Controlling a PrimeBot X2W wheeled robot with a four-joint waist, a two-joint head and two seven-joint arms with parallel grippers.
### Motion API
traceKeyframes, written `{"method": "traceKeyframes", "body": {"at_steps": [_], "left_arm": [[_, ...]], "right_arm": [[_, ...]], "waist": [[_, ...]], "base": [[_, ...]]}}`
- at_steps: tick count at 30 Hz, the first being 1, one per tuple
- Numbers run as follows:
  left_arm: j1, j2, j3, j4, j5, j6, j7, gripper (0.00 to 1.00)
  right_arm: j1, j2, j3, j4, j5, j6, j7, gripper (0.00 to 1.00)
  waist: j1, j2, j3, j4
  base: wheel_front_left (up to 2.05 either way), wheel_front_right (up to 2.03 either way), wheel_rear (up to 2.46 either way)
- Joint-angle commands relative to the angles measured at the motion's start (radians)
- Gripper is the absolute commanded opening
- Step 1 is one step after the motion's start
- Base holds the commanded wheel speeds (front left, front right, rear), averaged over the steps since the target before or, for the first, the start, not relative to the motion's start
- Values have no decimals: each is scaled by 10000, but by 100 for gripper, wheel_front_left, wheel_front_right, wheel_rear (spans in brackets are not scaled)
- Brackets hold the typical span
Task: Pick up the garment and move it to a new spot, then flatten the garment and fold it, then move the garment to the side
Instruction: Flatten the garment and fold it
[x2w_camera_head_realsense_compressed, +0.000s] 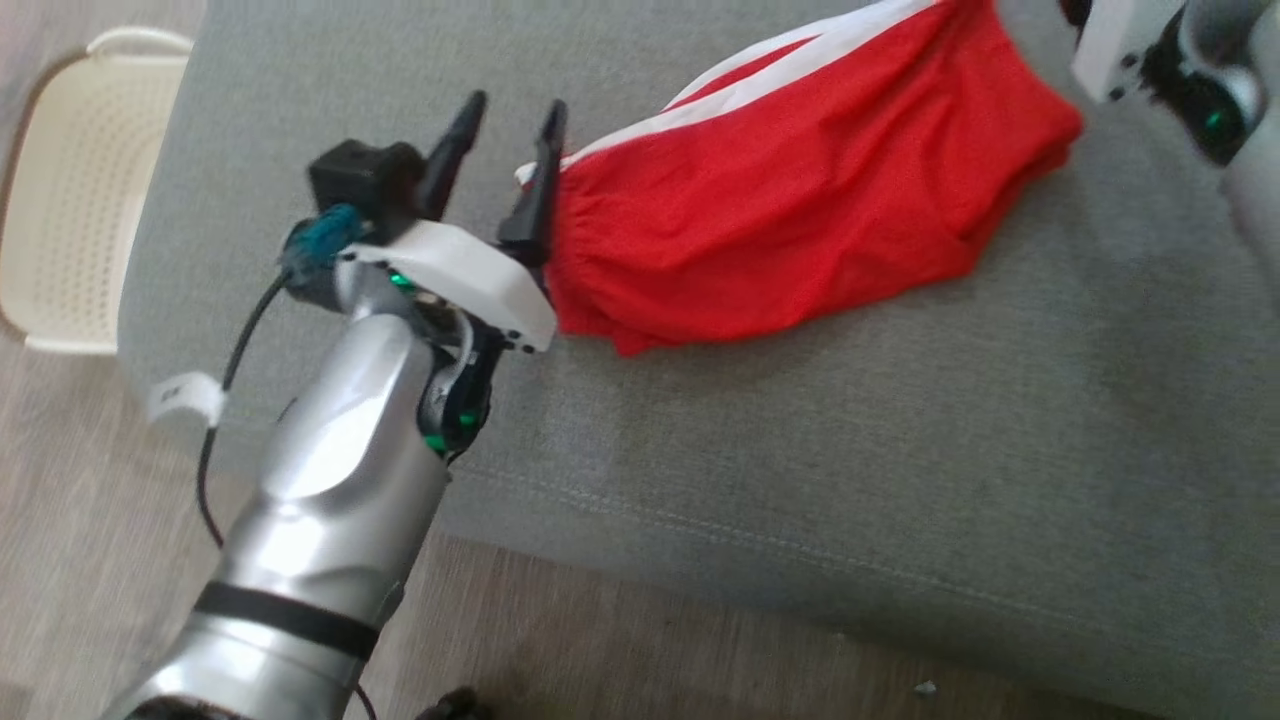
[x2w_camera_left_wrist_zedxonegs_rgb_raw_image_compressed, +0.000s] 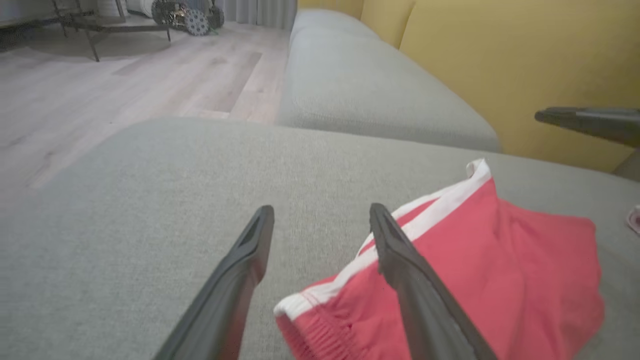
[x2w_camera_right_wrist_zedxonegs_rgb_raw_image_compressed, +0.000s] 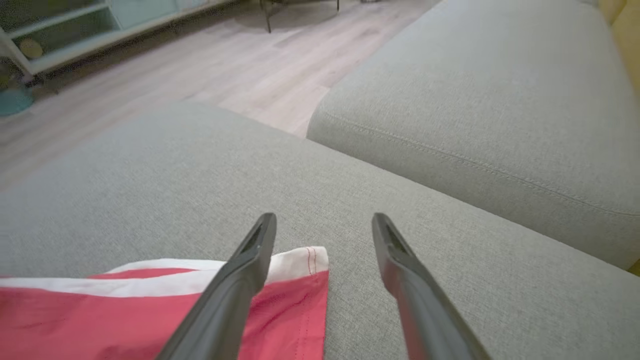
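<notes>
Item 1: garment (x2w_camera_head_realsense_compressed: 800, 190), red with a white band along one edge. We are logging it as lying loosely bunched on the grey sofa cushion (x2w_camera_head_realsense_compressed: 900, 450), its gathered end pointing at the left gripper (x2w_camera_head_realsense_compressed: 515, 105) and its far end reaching toward the right arm's wrist.

Item 2: left gripper. Its two fingers are standing spread and are pinching nothing. It is hovering at the garment's gathered end, and in its wrist view one finger is crossing in front of the white band (whether it is touching the cloth, we cannot tell).

Item 3: right gripper (x2w_camera_right_wrist_zedxonegs_rgb_raw_image_compressed: 325, 217). Its fingers are likewise standing apart with nothing between them. One is passing over the garment's white-edged corner; the other is hanging over bare cushion.

Item 4: surroundings. A cream basket (x2w_camera_head_realsense_compressed: 80, 190) is sitting on the wooden floor (x2w_camera_head_realsense_compressed: 90, 520) beside the cushion, and a yellow backrest (x2w_camera_left_wrist_zedxonegs_rgb_raw_image_compressed: 500, 60) is rising behind it.
</notes>
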Motion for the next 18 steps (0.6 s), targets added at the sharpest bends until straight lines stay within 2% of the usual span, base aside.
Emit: {"method": "traceKeyframes", "body": {"at_steps": [1, 2, 7, 12, 18], "left_arm": [[200, 380, 662, -568, 109, 144, -118, 100], [200, 380, 662, -568, 109, 144, -118, 100], [1232, 366, 1873, -1856, 380, 409, -119, 100], [2330, 242, 2689, -3010, 808, 339, -119, 100], [3623, 85, 3472, -3975, 1204, 255, -119, 100]], "right_arm": [[439, 202, -145, -215, 190, 62, -457, 100], [439, 202, -145, -215, 190, 62, -457, 100], [1287, 444, -563, -585, 629, 62, -1854, 100], [2196, 648, -858, -1007, 721, 62, -3058, 100], [3352, 893, -1729, -1618, 214, 62, -3572, 100]], "waist": [[-1, 0, -411, -274], [-1, 0, -411, -274], [-1, 0, -1026, -739], [-1, 0, -1556, -1191], [-1, 0, -2182, -1723]], "base": [[0, 0, 0], [0, 0, 0], [0, 0, 0], [0, 0, 0], [0, 0, 0]]}}
